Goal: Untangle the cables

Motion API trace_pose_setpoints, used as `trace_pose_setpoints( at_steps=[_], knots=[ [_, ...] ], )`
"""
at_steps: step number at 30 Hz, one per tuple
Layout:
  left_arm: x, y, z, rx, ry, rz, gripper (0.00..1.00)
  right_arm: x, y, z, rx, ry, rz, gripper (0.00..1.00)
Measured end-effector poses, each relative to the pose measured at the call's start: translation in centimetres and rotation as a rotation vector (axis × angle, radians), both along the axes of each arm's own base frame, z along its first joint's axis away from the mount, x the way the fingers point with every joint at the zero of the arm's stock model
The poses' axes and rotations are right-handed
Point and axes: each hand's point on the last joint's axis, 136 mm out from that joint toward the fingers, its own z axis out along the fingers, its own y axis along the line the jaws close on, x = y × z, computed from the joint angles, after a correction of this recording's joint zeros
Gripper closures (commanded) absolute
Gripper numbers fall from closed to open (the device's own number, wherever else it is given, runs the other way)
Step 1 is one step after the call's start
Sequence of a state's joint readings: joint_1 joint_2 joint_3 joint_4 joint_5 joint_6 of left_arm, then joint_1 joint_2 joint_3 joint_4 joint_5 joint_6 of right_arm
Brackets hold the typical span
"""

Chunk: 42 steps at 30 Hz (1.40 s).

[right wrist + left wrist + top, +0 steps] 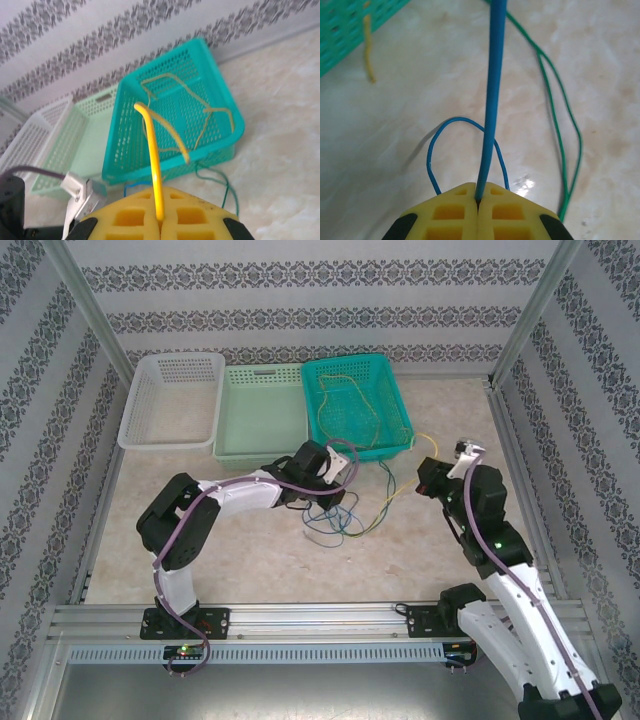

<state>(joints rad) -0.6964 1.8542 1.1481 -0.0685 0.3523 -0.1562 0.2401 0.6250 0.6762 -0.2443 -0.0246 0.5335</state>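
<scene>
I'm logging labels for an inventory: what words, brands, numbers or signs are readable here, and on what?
None can be read.
The white basket, pale green basket and teal basket carry no label.
The wallpaper stripes are ornament, not writing.
The left gripper, shut on the blue cable, and the right gripper, shut on the yellow cable, show no marking.

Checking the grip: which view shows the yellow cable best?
Right wrist: the yellow cable rises from shut jaws, arching into the teal basket. Top external shows a thin strand; left wrist, a short piece by the basket.
</scene>
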Motion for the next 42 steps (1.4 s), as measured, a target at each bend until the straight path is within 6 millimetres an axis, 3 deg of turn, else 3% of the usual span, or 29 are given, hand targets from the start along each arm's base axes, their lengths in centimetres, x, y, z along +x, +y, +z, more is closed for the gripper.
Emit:
trace_pose_setpoints(
  at_steps=[11, 14, 19, 23, 27, 36, 42],
  knots=[
    [1.0, 2.6, -0.5, 0.12, -0.047, 0.056, 1.0, -0.4, -2.1, 1.9, -0.015, -0.071, -0.107, 0.99],
    [1.0, 2.9, -0.7, 0.135, -0.044, 0.063, 1.0, -0.6, -2.2, 4.5, 0.007, -0.121, -0.11, 0.99],
    [1.3, 3.6, -0.9, 0.152, -0.042, 0.081, 1.0, -1.7, -1.5, 10.8, 0.06, -0.242, -0.059, 0.99],
    [1.4, 3.7, -0.9, 0.154, -0.042, 0.084, 1.0, -1.4, -0.8, 13.0, 0.073, -0.289, -0.026, 0.99],
    [1.4, 3.6, -0.9, 0.154, -0.041, 0.084, 1.0, 1.5, 0.4, 11.8, 0.036, -0.233, 0.006, 0.99],
    [1.1, 3.7, -0.7, 0.14, -0.047, 0.082, 1.0, 10.8, 4.0, 9.3, -0.045, -0.115, 0.125, 1.0],
    [0.7, 4.1, -0.9, 0.143, -0.044, 0.084, 1.0, 14.3, 5.0, 11.0, -0.036, -0.141, 0.172, 1.0]
  ],
)
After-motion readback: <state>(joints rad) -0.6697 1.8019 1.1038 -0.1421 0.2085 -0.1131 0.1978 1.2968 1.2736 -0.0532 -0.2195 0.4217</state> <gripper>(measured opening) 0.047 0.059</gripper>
